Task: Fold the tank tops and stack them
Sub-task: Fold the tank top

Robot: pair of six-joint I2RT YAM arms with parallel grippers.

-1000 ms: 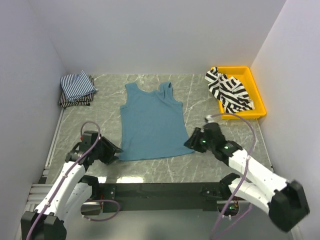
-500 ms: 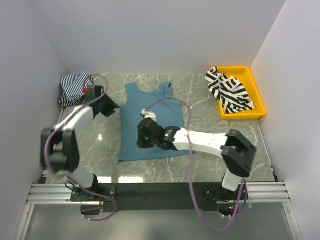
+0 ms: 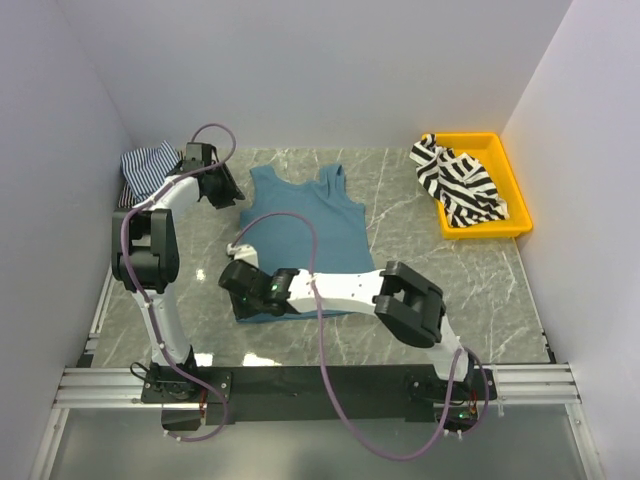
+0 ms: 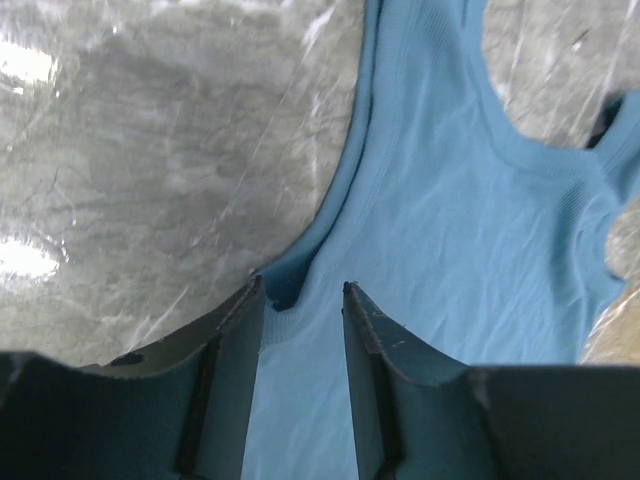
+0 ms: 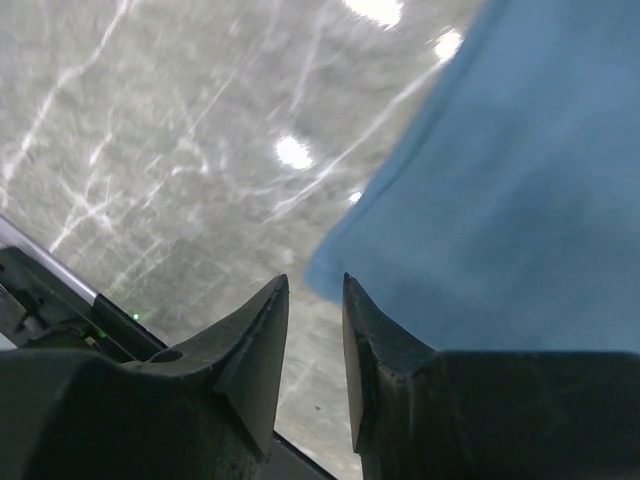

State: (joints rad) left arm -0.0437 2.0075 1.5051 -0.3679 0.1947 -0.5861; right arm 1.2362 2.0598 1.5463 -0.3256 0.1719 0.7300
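The teal-blue tank top (image 3: 305, 235) lies flat in the middle of the table, straps at the far end. My left gripper (image 3: 232, 192) is open at its far left strap; in the left wrist view (image 4: 300, 292) the jaws straddle the armhole edge of the teal cloth (image 4: 470, 240). My right gripper (image 3: 238, 285) reaches across to the top's near left corner; in the right wrist view (image 5: 314, 285) it is slightly open, with the cloth corner (image 5: 500, 200) just ahead of the fingertips. The black-and-white striped top (image 3: 458, 180) lies crumpled in the yellow tray. The folded finely striped tops (image 3: 150, 172) sit at the far left.
The yellow tray (image 3: 470, 139) stands at the far right against the wall. The right arm (image 3: 340, 285) lies across the near hem of the teal top. White walls close in the left, right and far sides. The black rail runs along the near edge.
The left arm has swung from the near left up to the teal top's far left strap. The right arm has swept left from the near right corner to the near left corner.
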